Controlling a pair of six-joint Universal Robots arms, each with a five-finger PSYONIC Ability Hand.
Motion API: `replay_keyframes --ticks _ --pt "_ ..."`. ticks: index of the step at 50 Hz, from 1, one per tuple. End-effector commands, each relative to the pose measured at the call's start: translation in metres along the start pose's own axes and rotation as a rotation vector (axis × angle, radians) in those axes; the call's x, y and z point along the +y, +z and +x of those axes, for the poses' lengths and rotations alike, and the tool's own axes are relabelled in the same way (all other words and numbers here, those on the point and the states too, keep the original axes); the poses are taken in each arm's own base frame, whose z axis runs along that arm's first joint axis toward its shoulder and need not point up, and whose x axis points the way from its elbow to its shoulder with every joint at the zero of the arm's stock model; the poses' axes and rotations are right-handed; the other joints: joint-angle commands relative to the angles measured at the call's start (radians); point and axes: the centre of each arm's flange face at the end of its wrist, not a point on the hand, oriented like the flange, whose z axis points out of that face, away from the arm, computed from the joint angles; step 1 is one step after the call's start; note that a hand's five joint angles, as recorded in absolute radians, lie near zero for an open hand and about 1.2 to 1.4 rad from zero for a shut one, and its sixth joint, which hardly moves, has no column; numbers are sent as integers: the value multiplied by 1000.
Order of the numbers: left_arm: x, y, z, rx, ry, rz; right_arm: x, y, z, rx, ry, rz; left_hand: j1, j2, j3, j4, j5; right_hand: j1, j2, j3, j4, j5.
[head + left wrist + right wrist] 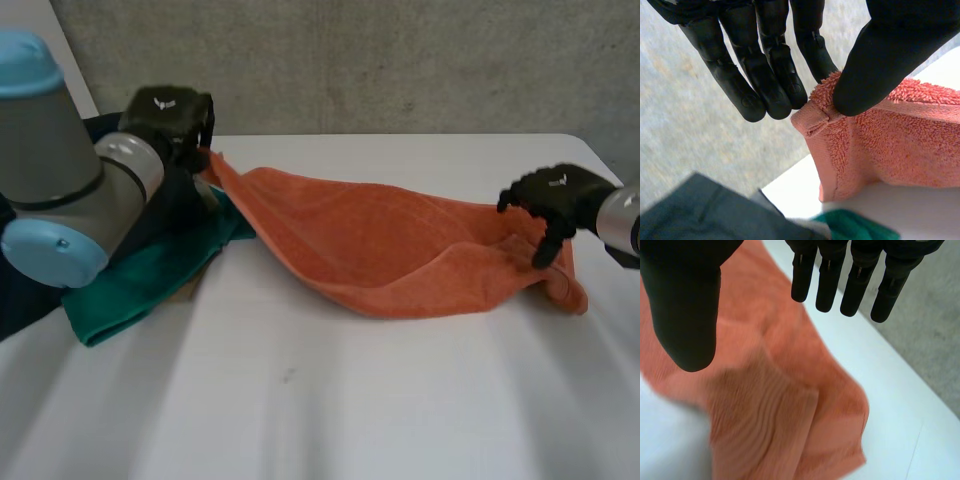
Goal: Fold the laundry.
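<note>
Our left hand (170,115) pinches a hemmed corner of the orange terry towel (400,250) between thumb and finger, raised above the white table (330,400). The rest sags across the tabletop towards our right hand (555,195), which hovers over the opposite end with fingers spread, holding nothing. The towel looks soft, limp, light and grippy. We judge the opposite corner's hem the best hold.

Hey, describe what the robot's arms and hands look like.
The left arm is a thick grey cylinder with rounded light-blue caps; the right arm shows grey too. The left hand and right hand are matte black, with segmented fingers and a small pale logo on each back.
</note>
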Motion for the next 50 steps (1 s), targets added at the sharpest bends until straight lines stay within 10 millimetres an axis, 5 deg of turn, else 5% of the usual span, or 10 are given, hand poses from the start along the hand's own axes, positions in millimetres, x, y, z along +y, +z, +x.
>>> replay_keyframes --ticks 1,10,17,29,34,37,38,45,50 --pt "-52 -27 0 19 4 118 -29 17 -9 -38 25 57 256 196 204 198 231 115 115 110 129 152" --pt "-102 -60 6 80 18 268 -18 58 -36 -151 -6 -6 256 196 204 198 231 254 253 249 268 290" --pt "-125 -67 2 74 26 338 -1 76 -54 -212 0 -46 256 196 204 198 231 265 265 260 279 302" --pt "-133 -62 -13 31 22 343 14 80 -78 -278 -24 -82 256 196 204 198 231 239 238 234 253 275" --pt "-132 -61 -18 20 11 335 16 77 -86 -299 -20 -82 256 196 204 198 231 491 490 486 505 527" --pt "-131 -60 -21 12 5 332 15 73 -86 -308 -18 -79 256 196 204 198 231 649 648 644 663 685" --pt "-131 -59 -24 5 0 332 12 70 -85 -313 -18 -74 256 196 204 198 231 943 943 939 957 980" --pt "-124 -54 -32 -21 -6 307 -6 49 -54 -238 -13 -31 256 196 204 198 231 953 952 948 967 989" --pt "-97 -47 -38 -37 7 196 -21 14 -18 -146 -26 -10 256 196 204 198 231 953 952 948 967 989"
